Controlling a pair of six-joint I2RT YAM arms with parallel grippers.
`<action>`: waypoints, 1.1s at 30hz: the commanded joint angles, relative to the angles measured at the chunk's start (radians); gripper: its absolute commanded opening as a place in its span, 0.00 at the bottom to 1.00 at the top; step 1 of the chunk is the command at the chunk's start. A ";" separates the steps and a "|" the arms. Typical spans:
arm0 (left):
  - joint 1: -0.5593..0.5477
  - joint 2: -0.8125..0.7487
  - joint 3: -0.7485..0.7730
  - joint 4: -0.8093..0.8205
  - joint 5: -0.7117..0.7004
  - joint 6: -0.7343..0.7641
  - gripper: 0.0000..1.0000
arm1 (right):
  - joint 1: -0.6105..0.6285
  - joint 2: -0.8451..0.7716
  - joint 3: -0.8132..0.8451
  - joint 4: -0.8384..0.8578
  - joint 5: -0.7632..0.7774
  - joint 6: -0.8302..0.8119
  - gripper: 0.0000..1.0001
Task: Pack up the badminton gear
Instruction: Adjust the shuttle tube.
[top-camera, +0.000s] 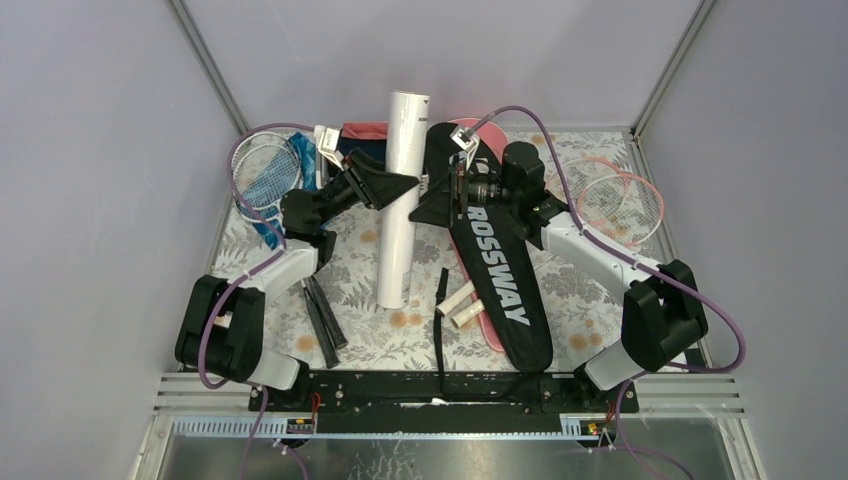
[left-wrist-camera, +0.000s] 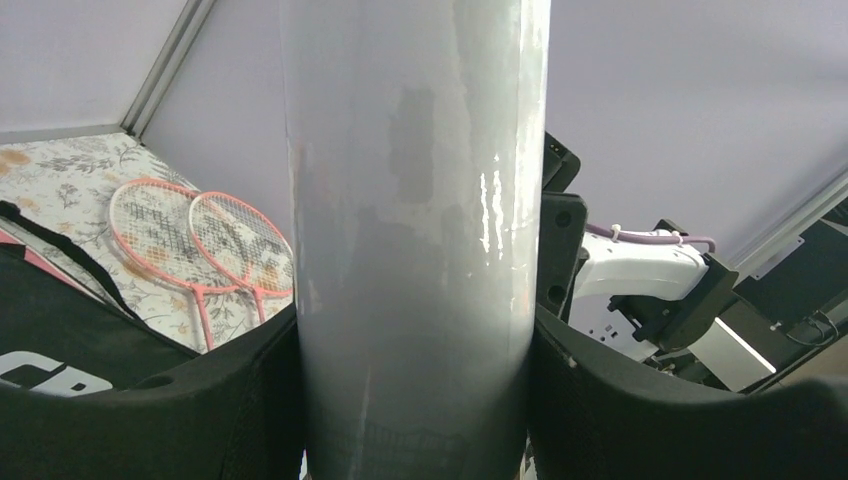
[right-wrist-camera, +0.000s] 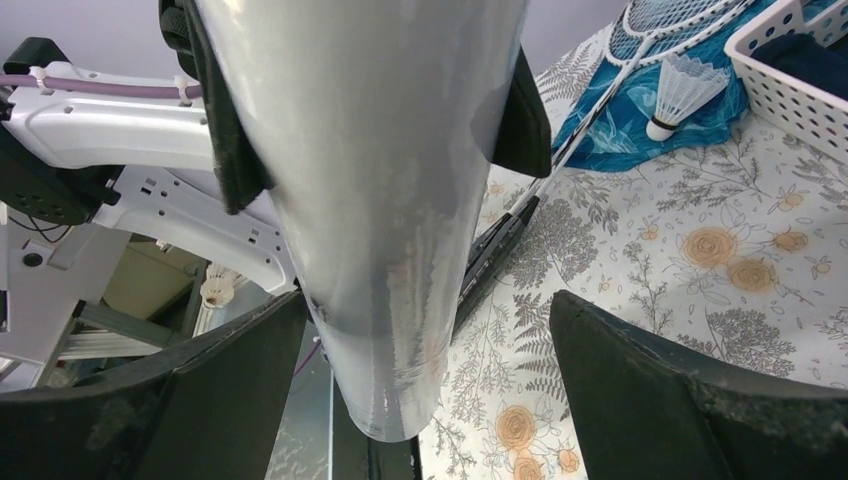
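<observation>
Top external — left end effector clamped on shuttlecock tube, right end effector gaping around it; I see pink rackets loose — packing barely started.

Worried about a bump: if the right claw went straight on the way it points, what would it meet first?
The white shuttlecock tube: it stands inside the open right claw, so the palm would probably hit it.

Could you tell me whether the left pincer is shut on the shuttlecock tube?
Shut on it: the left pincer's fingers press both sides of the shuttlecock tube, no gap.
</observation>
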 joint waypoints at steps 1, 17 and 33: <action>-0.014 0.008 -0.010 0.114 -0.018 -0.008 0.65 | 0.022 -0.036 -0.009 0.089 -0.026 0.013 1.00; -0.020 0.013 -0.036 0.147 -0.030 0.002 0.73 | 0.055 0.007 0.026 0.093 -0.052 0.019 0.78; 0.140 -0.132 0.005 -0.201 0.101 0.277 0.99 | -0.055 -0.134 0.066 -0.333 -0.006 -0.382 0.53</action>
